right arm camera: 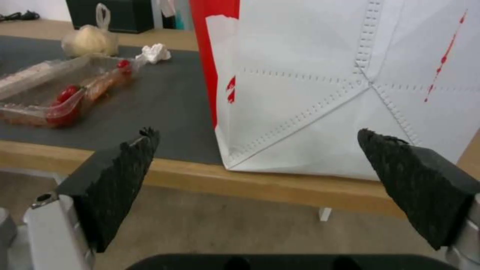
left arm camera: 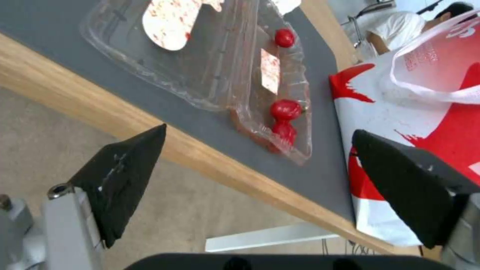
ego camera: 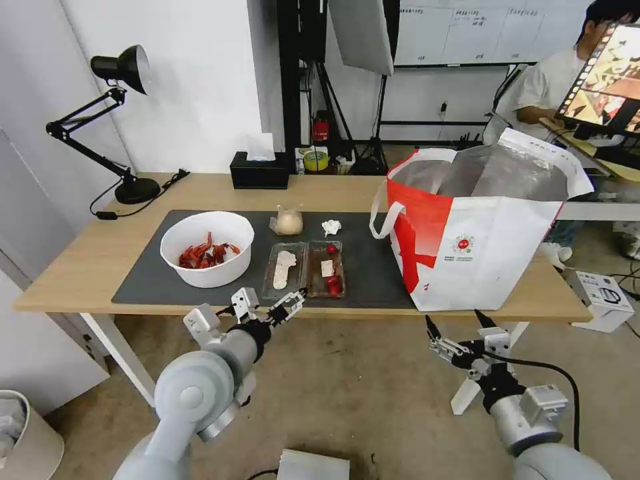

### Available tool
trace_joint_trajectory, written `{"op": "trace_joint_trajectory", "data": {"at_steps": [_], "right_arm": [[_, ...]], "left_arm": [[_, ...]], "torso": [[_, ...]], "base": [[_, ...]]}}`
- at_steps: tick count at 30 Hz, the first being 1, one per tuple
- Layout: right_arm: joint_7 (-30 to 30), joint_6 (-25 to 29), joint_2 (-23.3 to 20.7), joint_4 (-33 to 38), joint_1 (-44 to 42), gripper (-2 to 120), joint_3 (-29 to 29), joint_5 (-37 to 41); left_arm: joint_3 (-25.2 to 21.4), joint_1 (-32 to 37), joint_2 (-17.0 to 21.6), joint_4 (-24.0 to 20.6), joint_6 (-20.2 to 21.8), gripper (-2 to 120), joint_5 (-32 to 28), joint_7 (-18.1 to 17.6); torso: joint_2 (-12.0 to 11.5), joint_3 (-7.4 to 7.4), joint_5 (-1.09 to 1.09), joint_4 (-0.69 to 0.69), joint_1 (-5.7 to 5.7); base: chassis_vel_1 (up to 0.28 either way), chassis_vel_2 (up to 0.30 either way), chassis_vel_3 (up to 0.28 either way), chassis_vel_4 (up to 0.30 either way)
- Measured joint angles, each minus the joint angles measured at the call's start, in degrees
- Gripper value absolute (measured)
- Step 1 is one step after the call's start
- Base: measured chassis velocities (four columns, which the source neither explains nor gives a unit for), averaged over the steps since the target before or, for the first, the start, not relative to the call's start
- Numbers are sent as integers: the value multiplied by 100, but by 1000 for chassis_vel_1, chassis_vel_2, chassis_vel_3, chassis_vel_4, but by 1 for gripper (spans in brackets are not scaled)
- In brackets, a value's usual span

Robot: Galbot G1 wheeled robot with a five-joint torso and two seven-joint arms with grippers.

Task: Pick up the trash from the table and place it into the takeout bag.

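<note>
On the table (ego camera: 80, 267), the dark mat (ego camera: 140, 280) holds the trash: a white bowl of red shells (ego camera: 207, 248), a clear hinged tray with red scraps (ego camera: 305, 269) (left arm camera: 215, 67) (right arm camera: 60, 97), a small bag of beige stuff (ego camera: 288, 222) (right arm camera: 90, 43) and a crumpled tissue (ego camera: 331, 227) (right arm camera: 155, 52). The white-and-red takeout bag (ego camera: 480, 233) (left arm camera: 425, 112) (right arm camera: 325, 93) stands open at the mat's right end. My left gripper (ego camera: 270, 303) (left arm camera: 259, 130) hangs open just off the table's front edge, before the tray. My right gripper (ego camera: 455, 321) (right arm camera: 256, 131) is open and empty, just off the edge in front of the takeout bag.
A black tissue box (ego camera: 260, 170) sits at the table's back edge, with a black desk lamp (ego camera: 123, 73) at the back left. On the floor, a white box (ego camera: 603, 297) lies to the right and a bin (ego camera: 20, 433) stands at the lower left.
</note>
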Motion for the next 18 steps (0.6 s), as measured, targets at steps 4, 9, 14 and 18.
{"op": "trace_joint_trajectory", "data": {"at_steps": [4, 9, 14, 18], "right_arm": [[1, 8, 22, 3, -18, 100, 14, -8], [0, 13, 46, 17, -36, 100, 32, -23], [-30, 99, 73, -3, -72, 100, 43, -84], [-45, 131, 132, -43, -72, 100, 11, -125]], "left_arm": [[94, -80, -32, 71, -9, 100, -73, 8], [190, -172, -94, 191, -10, 100, -83, 11], [244, -295, -112, 330, -23, 100, -153, 1], [274, -370, -108, 437, -23, 100, -191, -28]], "torso": [[0, 0, 0, 0, 0], [0, 0, 0, 0, 0], [0, 0, 0, 0, 0], [0, 0, 0, 0, 0]], "base": [[0, 0, 0, 0], [0, 0, 0, 0], [0, 0, 0, 0], [0, 0, 0, 0]]}}
